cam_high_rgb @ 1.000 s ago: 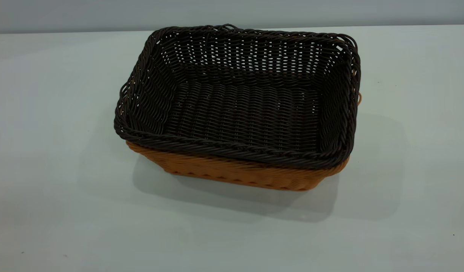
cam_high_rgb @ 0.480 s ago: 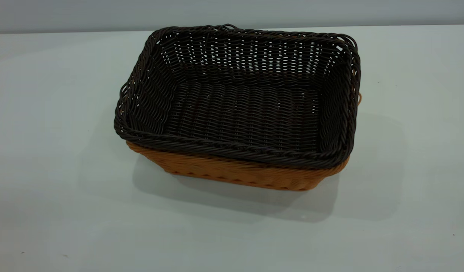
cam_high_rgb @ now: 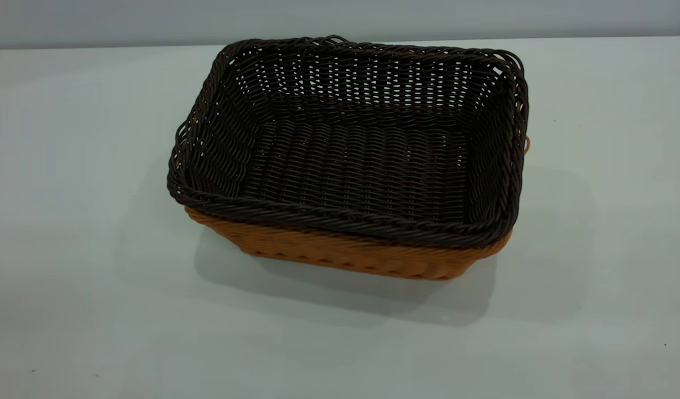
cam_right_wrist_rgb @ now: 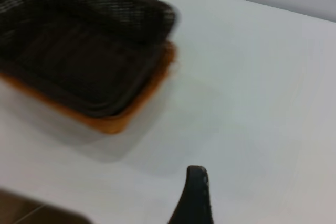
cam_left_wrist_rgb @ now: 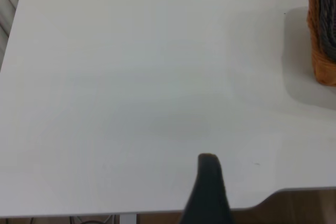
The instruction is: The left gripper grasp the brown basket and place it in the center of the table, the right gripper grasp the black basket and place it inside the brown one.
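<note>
Your task looks finished: the black basket [cam_high_rgb: 351, 149] sits nested inside the brown basket [cam_high_rgb: 351, 255] near the middle of the white table [cam_high_rgb: 73, 233], so by this showing nothing remains but to park both arms clear. The dark woven basket rides a little high, its braided rim covering all but the orange-tan lower wall. You see one finger each of the left gripper [cam_left_wrist_rgb: 209, 182] and right gripper [cam_right_wrist_rgb: 195, 190], both over bare table away from the stack and holding nothing; whether either is spread or closed cannot be told.
</note>
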Robot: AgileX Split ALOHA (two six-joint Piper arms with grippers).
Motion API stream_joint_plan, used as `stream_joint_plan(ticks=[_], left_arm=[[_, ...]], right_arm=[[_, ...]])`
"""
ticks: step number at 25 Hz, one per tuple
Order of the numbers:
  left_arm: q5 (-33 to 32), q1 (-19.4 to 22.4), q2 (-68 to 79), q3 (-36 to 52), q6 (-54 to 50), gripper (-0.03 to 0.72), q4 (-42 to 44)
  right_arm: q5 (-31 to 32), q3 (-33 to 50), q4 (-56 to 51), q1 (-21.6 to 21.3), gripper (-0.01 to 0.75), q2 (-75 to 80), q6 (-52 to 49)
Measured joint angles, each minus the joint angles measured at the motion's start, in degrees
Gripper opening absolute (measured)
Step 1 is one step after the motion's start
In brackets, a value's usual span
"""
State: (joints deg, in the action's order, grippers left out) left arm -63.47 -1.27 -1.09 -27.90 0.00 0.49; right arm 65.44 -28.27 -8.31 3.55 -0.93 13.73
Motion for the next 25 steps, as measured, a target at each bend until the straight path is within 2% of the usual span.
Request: stream_joint_plan(ticks=[3,8,25], left_arm=[[0.00,0.00,0.00,0.00,0.00,0.544,0.00],[0.00,0.00,0.00,0.00,0.00,0.544,0.00],[0.00,0.00,0.00,0.00,0.00,0.544,0.00]], right_arm=[[0.00,0.00,5.05,-1.87,0.561,0.00,-5.85],[-0.24,0.49,7.48,-2.01,0.538,0.00,-13.42],[-1.27,1.15,10.85,-2.01,0.439,0.00,-14.99]])
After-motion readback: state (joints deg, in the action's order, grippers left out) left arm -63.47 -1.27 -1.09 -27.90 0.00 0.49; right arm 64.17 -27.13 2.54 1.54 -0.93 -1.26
